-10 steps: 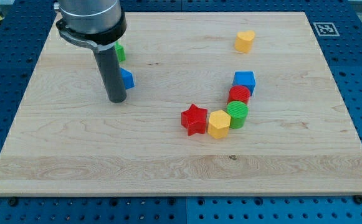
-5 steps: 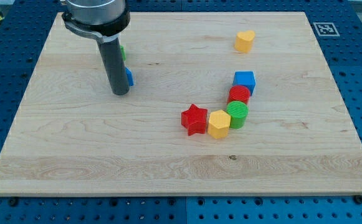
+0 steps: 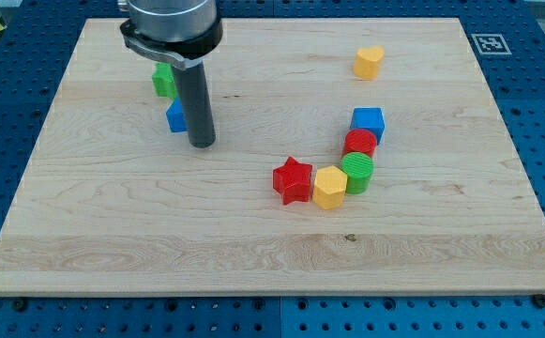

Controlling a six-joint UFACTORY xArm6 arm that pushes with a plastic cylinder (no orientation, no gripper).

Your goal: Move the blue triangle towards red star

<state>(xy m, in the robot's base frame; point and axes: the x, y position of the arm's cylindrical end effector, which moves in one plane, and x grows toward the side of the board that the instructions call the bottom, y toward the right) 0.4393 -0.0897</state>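
Blue triangular block [image 3: 174, 116]: partly hidden, just left of my tip [image 3: 203, 144]. Red star-shaped block [image 3: 293, 180]: well apart, right and nearer. No claw is fitted.

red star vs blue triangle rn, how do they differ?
The red star is fully visible; the blue triangle is partly hidden behind the rod. The red star touches a yellow block in a curved chain; the blue triangle sits at the view's left just below a green block. My tip is just right of the blue triangle, far from the red star. Both rest on the board.
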